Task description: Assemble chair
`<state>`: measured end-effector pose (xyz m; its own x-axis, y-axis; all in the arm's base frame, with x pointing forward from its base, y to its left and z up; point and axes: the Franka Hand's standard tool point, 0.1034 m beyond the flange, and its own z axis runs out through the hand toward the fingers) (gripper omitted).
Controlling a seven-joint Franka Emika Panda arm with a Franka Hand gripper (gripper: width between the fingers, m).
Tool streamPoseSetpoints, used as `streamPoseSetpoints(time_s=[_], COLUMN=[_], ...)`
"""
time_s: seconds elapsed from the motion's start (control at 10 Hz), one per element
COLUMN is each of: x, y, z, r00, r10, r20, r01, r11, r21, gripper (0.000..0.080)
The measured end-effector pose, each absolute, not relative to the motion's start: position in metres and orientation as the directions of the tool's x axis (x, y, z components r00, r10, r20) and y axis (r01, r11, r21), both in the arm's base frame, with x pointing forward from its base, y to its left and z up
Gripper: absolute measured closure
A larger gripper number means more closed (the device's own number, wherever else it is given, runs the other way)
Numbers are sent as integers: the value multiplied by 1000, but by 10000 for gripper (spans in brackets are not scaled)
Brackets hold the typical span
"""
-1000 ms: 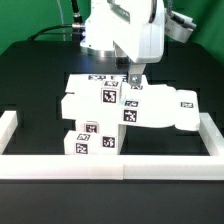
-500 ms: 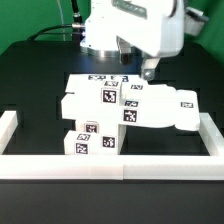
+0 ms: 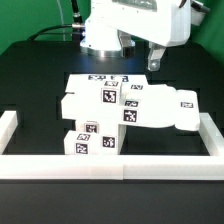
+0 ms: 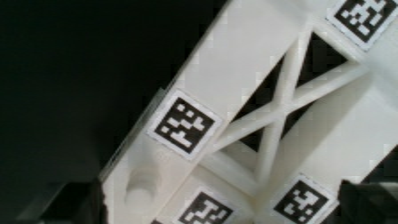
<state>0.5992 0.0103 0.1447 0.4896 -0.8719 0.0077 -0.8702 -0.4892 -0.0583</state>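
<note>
Jaws (image 3: 157, 60) fully open, holding nothing. Exterior view: they have lifted off the chair (image 3: 120, 115) and shifted toward the exterior view's right; chair parts now sit clustered below the jaws on the worktop (image 3: 30, 80). No part was just released. No containers present. Wrist view: braced chair frame (image 4: 267, 110) lies beneath the jaws, untouched.

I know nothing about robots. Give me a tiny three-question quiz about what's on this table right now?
1. True or false: the claw is holding a chair part.
2. What color is the table? A) black B) green C) red
3. What pattern marks the chair parts?

Key: 1. False: it hangs open above the parts, holding nothing. 2. A. 3. Black-and-white square marker tags.
</note>
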Motion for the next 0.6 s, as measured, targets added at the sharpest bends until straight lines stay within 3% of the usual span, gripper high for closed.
streamPoseSetpoints(time_s=[0.2, 0.4, 0.5, 0.6], x=[599, 590, 584, 581], y=[11, 31, 37, 37], z=[143, 146, 144, 145], r00=[710, 909, 957, 957], r10=[-703, -414, -286, -286], r20=[41, 50, 47, 55], r01=[-701, -412, -284, -283], r11=[-711, -910, -958, -958], r21=[-57, -48, -49, -54], gripper=[151, 151, 151, 151])
